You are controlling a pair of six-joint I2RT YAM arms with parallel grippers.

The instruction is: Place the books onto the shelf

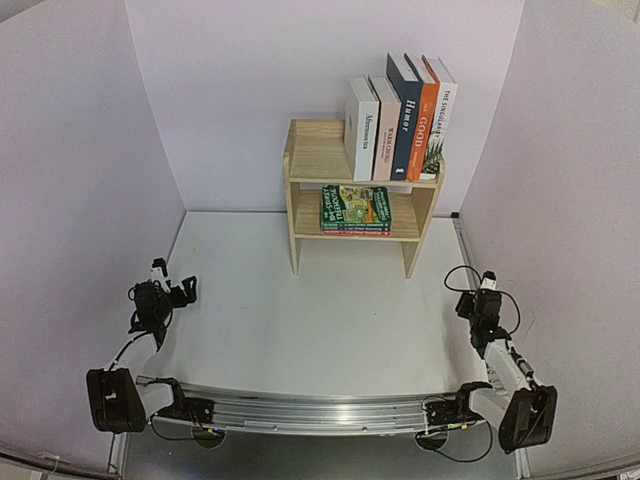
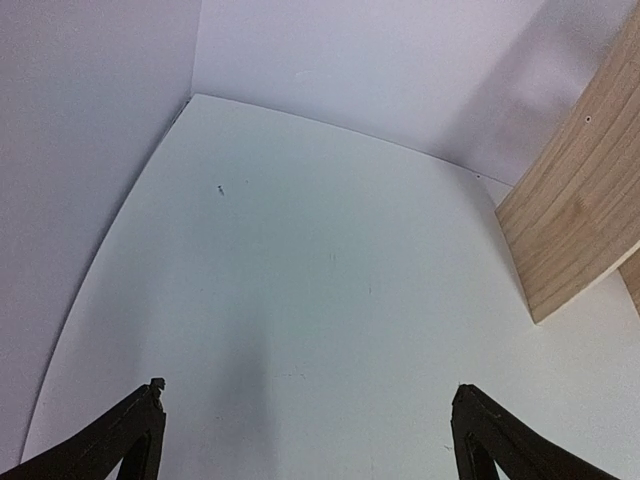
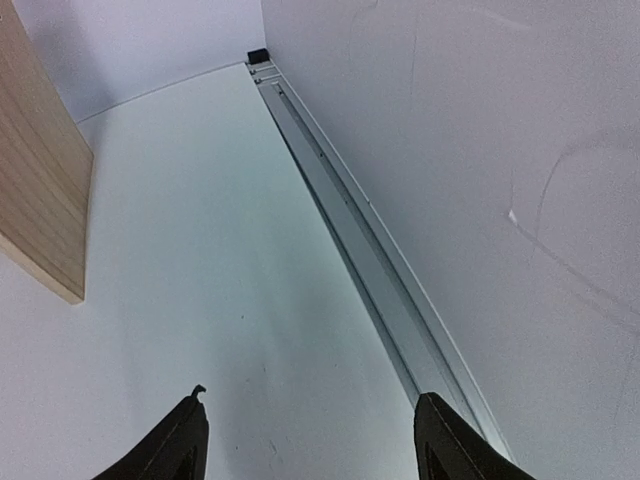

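The pine shelf (image 1: 318,158) stands at the back of the table. On its top tier several books (image 1: 400,118) stand upright, from a white one at the left to an orange "GOOD" and a white one at the right. A flat stack of thin colourful paperbacks (image 1: 356,210) lies on the lower tier. My left gripper (image 1: 178,291) hovers over the table's left side, open and holding nothing. Near the right wall my right gripper (image 1: 480,298) is open and holds nothing. A shelf side panel (image 2: 580,215) shows in the left wrist view, and the other panel (image 3: 35,190) in the right wrist view.
White walls close in the table on the left, back and right. A metal rail (image 3: 370,230) runs along the foot of the right wall. An aluminium bar (image 1: 320,408) joins the two arm bases at the near edge.
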